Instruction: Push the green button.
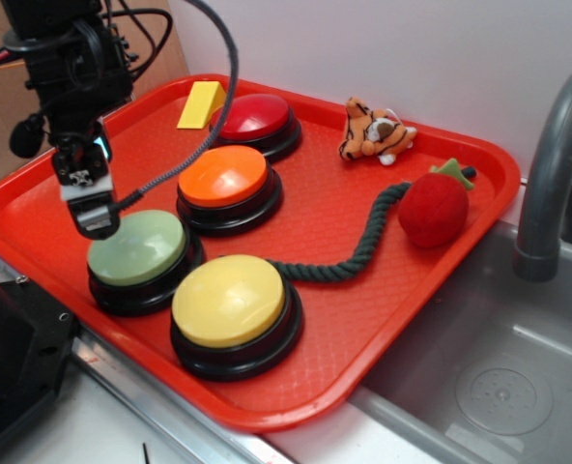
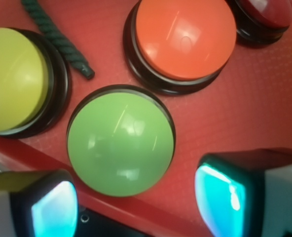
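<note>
Hiding the green button's (image 1: pixel 137 247) back-left edge, gripper (image 1: pixel 93 217) pointing down just over it, fingers (image 2: pixel 220 195) apart, holding nothing.

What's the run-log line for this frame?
target: green button | end effector: open, above its left edge | contact: unclear | tray

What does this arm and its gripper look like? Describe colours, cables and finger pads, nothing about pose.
The arm is black, blocky, with black cables looped around it and a thick braided grey cable trailing off. The gripper has a white plate above dark fingers. In the wrist view the fingertips are black-framed with glossy, glowing cyan pads.
</note>
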Motion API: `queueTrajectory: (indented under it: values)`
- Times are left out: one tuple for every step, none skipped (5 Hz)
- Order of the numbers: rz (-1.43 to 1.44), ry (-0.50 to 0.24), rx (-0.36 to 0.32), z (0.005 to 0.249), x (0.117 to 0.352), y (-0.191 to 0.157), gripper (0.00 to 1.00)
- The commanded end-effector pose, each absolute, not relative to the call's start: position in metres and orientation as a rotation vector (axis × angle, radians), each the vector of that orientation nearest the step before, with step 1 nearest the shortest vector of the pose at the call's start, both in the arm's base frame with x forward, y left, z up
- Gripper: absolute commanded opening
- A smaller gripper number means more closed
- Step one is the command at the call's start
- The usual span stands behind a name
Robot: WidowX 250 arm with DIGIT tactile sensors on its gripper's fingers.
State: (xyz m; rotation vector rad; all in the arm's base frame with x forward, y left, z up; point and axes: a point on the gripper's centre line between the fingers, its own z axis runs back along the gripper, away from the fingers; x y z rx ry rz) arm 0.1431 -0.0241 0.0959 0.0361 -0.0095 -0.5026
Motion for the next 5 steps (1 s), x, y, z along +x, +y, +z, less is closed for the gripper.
queueTrajectory:
  values:
    - [-0.46, -0.041, 0.028, 0.116, 0.15, -0.027, 1.0]
    - [-0.437, -0.043, 0.026, 0.122, 0.148, -0.026, 1.0]
    - [-0.424, -0.042, 0.035, 0.128, 0.145, -0.026, 1.0]
    - [-0.418, -0.043, 0.022, 0.132, 0.144, -0.024, 1.0]
    - [-0.396, -0.051, 0.022, 0.132, 0.142, -0.022, 1.0]
